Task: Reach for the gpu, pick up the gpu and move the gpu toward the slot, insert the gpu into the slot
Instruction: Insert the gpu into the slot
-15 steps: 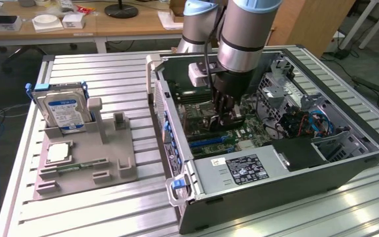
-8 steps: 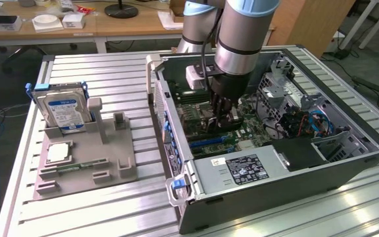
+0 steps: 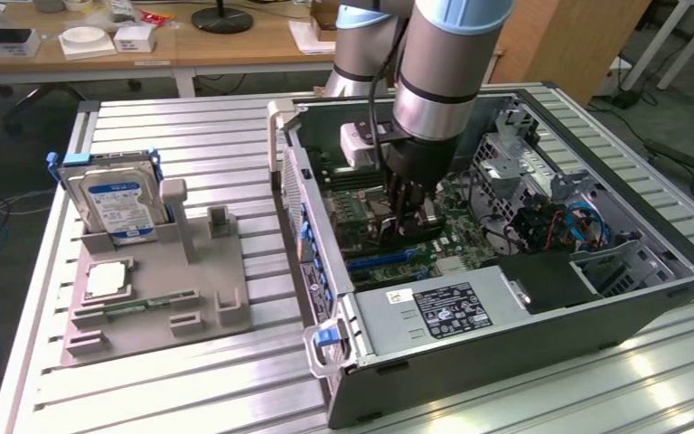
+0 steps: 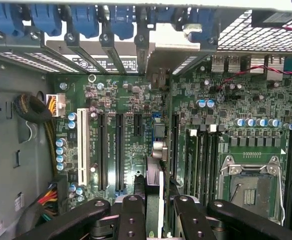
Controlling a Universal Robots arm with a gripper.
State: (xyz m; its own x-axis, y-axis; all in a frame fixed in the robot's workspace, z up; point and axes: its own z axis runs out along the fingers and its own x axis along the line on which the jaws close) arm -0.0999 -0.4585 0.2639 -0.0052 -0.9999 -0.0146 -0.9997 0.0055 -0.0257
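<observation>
The arm reaches down into the open computer case [image 3: 636, 271], and the gripper [image 3: 405, 210] is closed on the gpu [image 4: 155, 192], pinching the thin card edge-on between its two black fingers [image 4: 131, 220]. The card stands upright over the green motherboard [image 4: 135, 100], its long edge running parallel to the expansion slots. Whether its lower edge already sits in the slot [image 4: 158, 131], or which connector lies beneath it, cannot be told from either view, since the card itself covers that strip.

Beside the card, two long black connectors and a white one [image 4: 82, 145] lie bare on the motherboard. On the card's other side the memory slots stand very near, leaving little room, and the silver processor socket [image 4: 250, 187] lies just beyond them. Above the motherboard's edge, the blue bracket clips [image 4: 120, 17] line the case's rear wall.

Outside the case, on the exterior view's left, a hard drive [image 3: 116, 203] stands upright in a grey fixture [image 3: 166, 298] on the slatted table [image 3: 178, 127].
</observation>
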